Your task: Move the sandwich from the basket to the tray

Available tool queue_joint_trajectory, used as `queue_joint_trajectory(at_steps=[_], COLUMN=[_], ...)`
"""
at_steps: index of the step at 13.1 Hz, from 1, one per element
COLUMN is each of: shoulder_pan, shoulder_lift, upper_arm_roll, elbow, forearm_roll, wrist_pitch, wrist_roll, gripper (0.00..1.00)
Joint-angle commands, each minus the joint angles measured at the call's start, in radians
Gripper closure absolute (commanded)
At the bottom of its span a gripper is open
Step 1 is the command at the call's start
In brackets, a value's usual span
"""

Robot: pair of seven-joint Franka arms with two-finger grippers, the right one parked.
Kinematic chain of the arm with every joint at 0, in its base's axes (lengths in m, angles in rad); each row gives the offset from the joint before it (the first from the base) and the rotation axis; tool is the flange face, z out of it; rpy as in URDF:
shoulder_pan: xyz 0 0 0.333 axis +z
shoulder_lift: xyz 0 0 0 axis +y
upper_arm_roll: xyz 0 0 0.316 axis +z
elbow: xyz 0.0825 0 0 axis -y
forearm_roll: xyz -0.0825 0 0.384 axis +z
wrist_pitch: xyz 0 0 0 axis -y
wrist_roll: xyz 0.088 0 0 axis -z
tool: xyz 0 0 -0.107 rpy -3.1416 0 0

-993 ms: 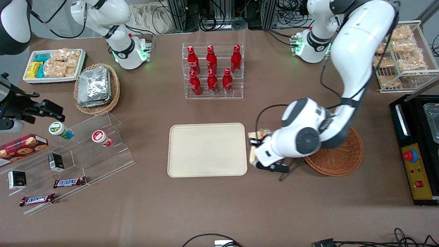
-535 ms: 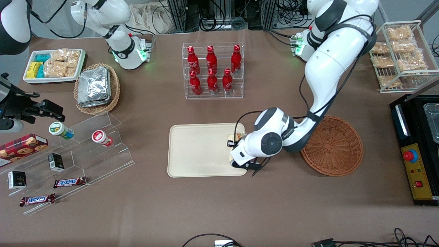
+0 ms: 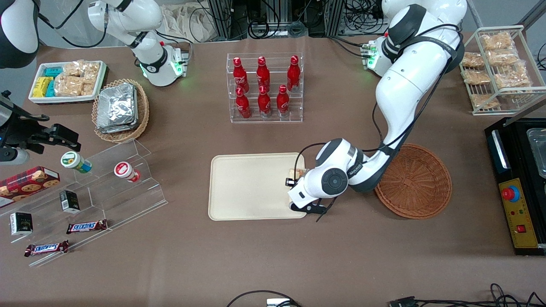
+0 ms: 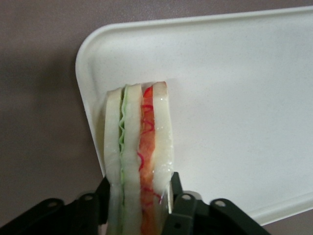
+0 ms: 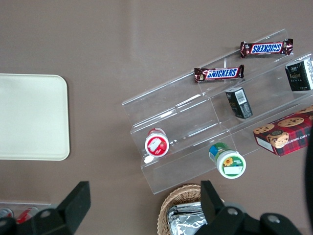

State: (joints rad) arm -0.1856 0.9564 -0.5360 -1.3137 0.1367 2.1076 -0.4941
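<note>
Wrist view of the working arm shows the sandwich (image 4: 139, 156) standing on edge between the two black fingers (image 4: 182, 205) of the gripper (image 4: 138, 203), which are closed on its bread faces; the green and red filling stripes run along the exposed edge. Under it lies the tray (image 4: 234, 98), with the sandwich over the tray's rounded corner and close to the rim. Whether its lower edge already touches the tray surface or hangs just above it, I cannot tell from these pictures.

From the front camera, the sandwich (image 3: 297, 172) shows only as a small piece beside the white wrist, and the gripper (image 3: 298, 187) is over the end of the tray (image 3: 251, 187) that is nearest to the basket (image 3: 416, 181). The basket looks empty and lies toward the working arm's end of the table, just beside the tray. Farther from the front camera stands a clear rack of red bottles (image 3: 264, 87).

My judgement is that the transport is nearly finished and the step in hand is the setting down. To do it well, the arm could carry the sandwich a little more toward the tray's middle, because here it is near the rim and may tip over it. The descent should be slow until the bread rests, and only then the fingers should part, so that the soft wedge does not fall or stick to one pad.
</note>
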Motion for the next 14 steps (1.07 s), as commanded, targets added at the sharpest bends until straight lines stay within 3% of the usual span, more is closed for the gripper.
queue_joint_trajectory(at_steps=[1,7,9,14], shoulder_pan=[-0.009,0.208,0.306,0.44], shoulder_lift=[-0.074,-0.379,-0.477,-0.677], upper_arm_roll=[0.016,0.014,0.014,0.013], elbow=[0.014,0.016,0.014,0.011], forearm_roll=[0.018,0.017,0.015,0.001], wrist_pitch=[-0.024,-0.49,-0.616,-0.802], wrist_roll=[-0.04,-0.038,0.064,0.175], gripper=[0.0,0.0,0.0,0.0])
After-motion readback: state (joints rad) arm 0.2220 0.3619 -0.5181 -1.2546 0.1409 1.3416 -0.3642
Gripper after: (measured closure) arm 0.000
